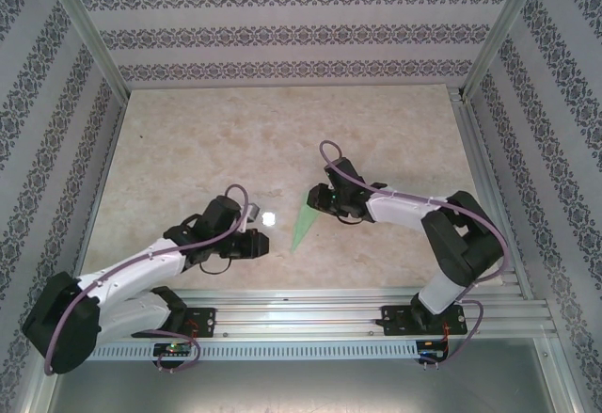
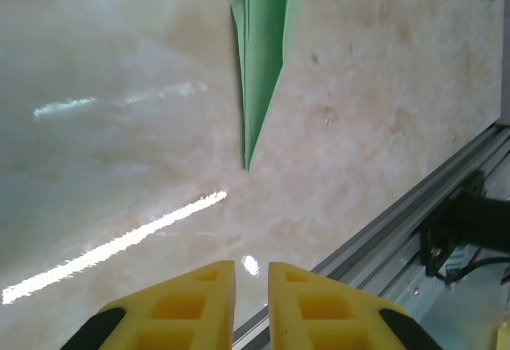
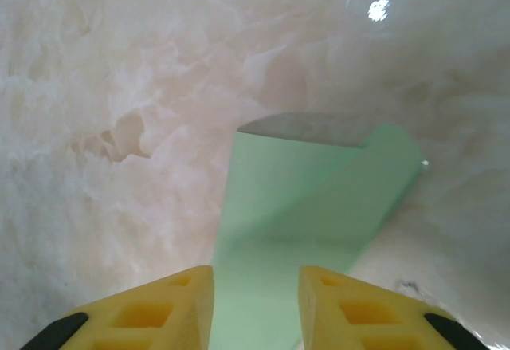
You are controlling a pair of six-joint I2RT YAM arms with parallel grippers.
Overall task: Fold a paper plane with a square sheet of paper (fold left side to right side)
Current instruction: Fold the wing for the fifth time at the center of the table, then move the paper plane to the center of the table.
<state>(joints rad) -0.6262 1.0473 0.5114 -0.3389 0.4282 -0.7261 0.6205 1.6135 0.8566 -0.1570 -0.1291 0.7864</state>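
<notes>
Top external: slim mint-green paper plane (image 1: 303, 220), tip pointing nearward, tail beneath right gripper (image 1: 320, 197), jaws parted astride it; left gripper (image 1: 261, 242), jaws narrowly apart and empty, near its tip.

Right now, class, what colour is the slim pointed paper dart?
The paper dart is plain light mint green; left wrist view shows it best.

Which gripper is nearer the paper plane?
Right. The right gripper is over the wide end of the paper plane; the left gripper sits short of its pointed tip, with bare table between.
</notes>
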